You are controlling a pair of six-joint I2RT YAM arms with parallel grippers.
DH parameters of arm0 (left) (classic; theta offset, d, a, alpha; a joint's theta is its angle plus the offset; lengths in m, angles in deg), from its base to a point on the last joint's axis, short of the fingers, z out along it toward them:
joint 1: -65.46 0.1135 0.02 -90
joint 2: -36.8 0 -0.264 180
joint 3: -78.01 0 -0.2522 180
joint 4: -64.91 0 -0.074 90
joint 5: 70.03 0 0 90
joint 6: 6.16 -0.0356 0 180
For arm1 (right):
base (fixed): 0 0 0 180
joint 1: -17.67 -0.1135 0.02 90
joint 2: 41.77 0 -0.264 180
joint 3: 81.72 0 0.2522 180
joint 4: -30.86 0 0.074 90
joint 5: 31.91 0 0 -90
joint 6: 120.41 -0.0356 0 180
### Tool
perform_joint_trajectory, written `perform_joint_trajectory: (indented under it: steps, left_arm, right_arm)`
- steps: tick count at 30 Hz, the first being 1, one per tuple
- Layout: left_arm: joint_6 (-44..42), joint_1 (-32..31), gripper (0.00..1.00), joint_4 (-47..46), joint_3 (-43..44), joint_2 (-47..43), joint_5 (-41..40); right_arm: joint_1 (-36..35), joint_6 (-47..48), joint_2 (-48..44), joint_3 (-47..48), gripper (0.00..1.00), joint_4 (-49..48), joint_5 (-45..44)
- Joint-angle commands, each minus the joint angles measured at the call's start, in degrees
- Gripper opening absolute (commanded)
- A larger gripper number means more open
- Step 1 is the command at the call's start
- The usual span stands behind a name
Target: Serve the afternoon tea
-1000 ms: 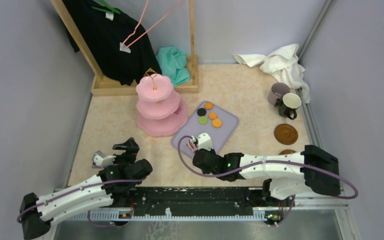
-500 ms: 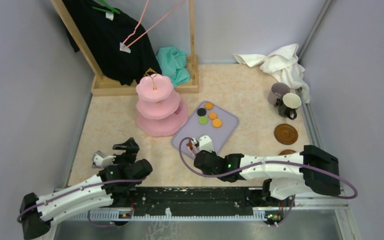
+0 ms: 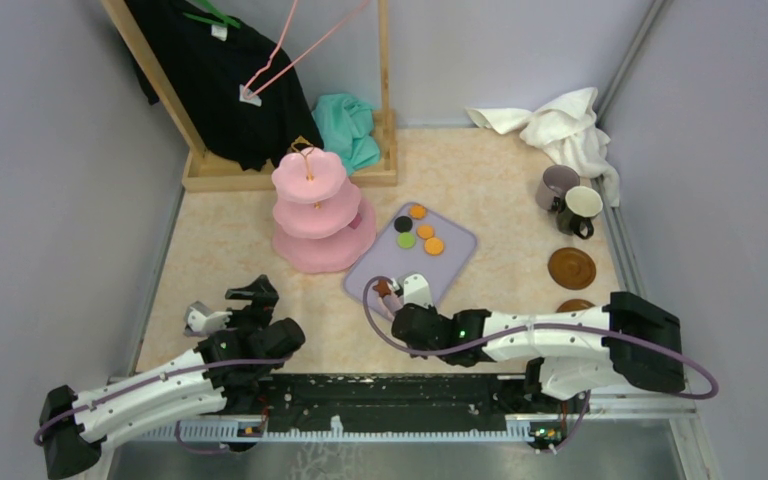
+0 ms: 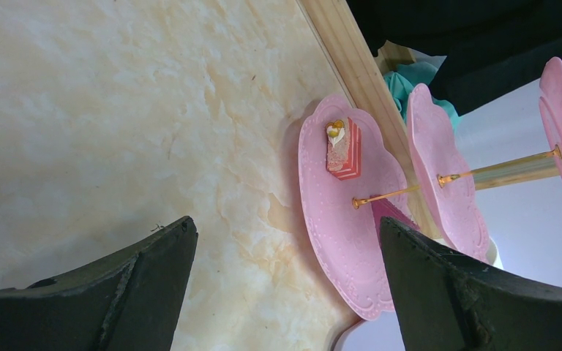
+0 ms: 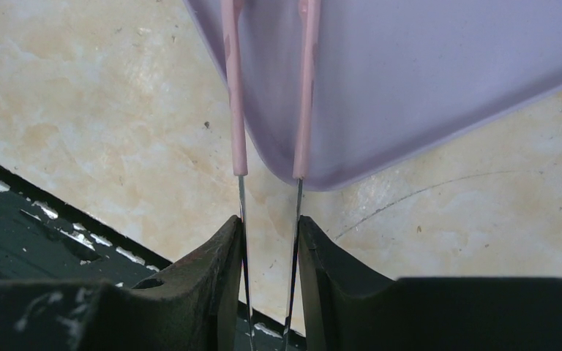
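Observation:
The pink three-tier stand (image 3: 312, 215) rises left of centre, with a red cake slice (image 4: 342, 148) on its bottom tier (image 4: 344, 219). Orange (image 3: 434, 245), black (image 3: 402, 224) and green (image 3: 405, 240) sweets lie on the lilac tray (image 3: 455, 255). A mauve mug (image 3: 557, 186) and a black mug with a cream inside (image 3: 582, 205) stand at the right, above two brown saucers (image 3: 571, 267). My right gripper (image 5: 269, 219) is shut on the pink tongs (image 5: 233, 88), whose arms reach over the tray's near corner (image 5: 424, 73). Something small and brown (image 3: 382, 289) shows by the tongs. My left gripper (image 4: 285, 223) is open and empty, short of the stand.
A wooden rack (image 3: 290, 172) with a black garment (image 3: 215, 80) stands at the back left, a teal cloth (image 3: 348, 125) beside it. A white towel (image 3: 570, 125) lies in the back right corner. Grey walls close in both sides; a black rail (image 3: 390, 400) runs along the near edge.
My right gripper has drawn back slightly toward the near edge with the tongs in it. The left arm has not moved.

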Motion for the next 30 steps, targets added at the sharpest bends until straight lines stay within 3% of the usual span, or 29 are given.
perform_joint_trajectory:
  steps: [1, 30]
  left_arm:
    - [6.94, -0.31, 0.99, 4.63, -0.99, 0.46, -2.07]
    - [7.37, -0.29, 0.99, 4.36, -2.04, -0.2, -1.93]
  right_arm:
    - [-0.76, -1.85, -2.23, -0.16, 0.32, -0.38, -0.16]
    - [1.44, 0.62, 3.22, 4.63, 0.39, -0.18, -0.31]
